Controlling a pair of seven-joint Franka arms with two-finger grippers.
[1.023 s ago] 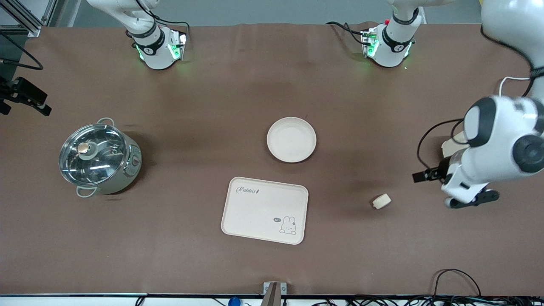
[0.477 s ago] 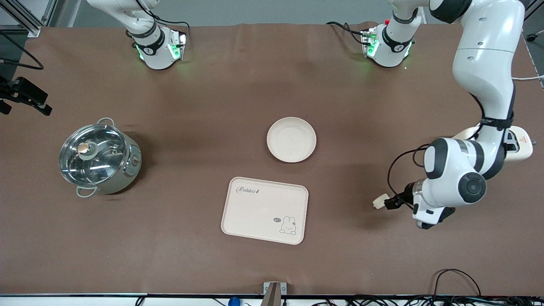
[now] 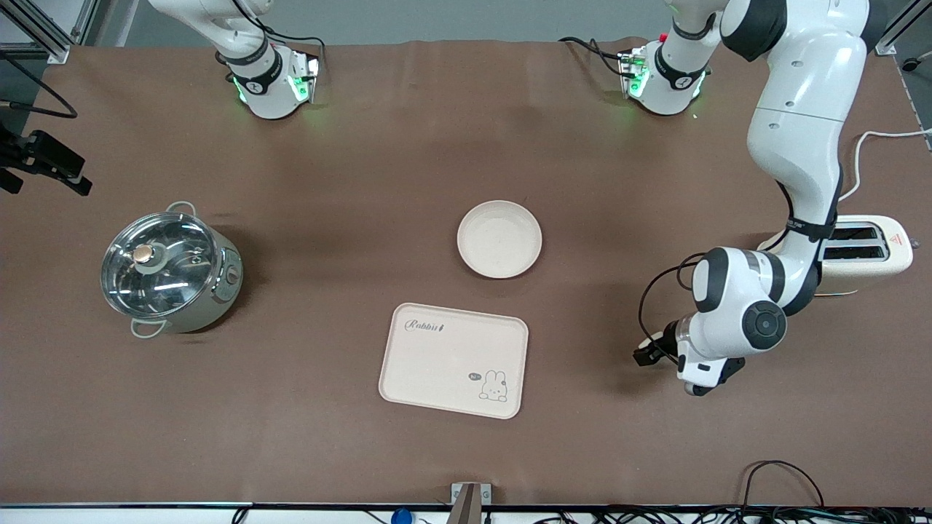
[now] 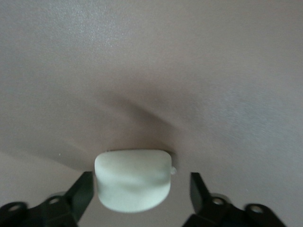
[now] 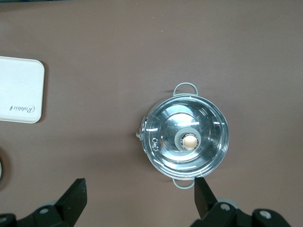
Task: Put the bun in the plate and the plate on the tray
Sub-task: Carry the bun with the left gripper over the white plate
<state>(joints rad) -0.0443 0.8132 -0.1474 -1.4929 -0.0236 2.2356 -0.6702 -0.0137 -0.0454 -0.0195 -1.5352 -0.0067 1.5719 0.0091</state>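
The bun (image 4: 132, 179), a small off-white lump, lies on the brown table toward the left arm's end, beside the tray. My left gripper (image 3: 650, 352) is down over it and hides it in the front view. In the left wrist view the left gripper (image 4: 141, 195) is open around the bun: one finger (image 4: 81, 195) touches its side and the other finger (image 4: 200, 193) stands a little apart. The round cream plate (image 3: 499, 239) sits empty mid-table. The Rabbit tray (image 3: 453, 360) lies nearer the front camera than the plate. My right gripper (image 5: 139, 196) hangs open, high above the table by the pot.
A steel pot with a glass lid (image 3: 171, 271) stands toward the right arm's end of the table and also shows below my right gripper (image 5: 187, 140). A cream toaster (image 3: 866, 251) sits at the left arm's end, close to that arm. The tray corner (image 5: 19, 90) shows too.
The left arm has swung in from its end of the table and come down over the bun. Its fingers now straddle it. The right arm has not moved.
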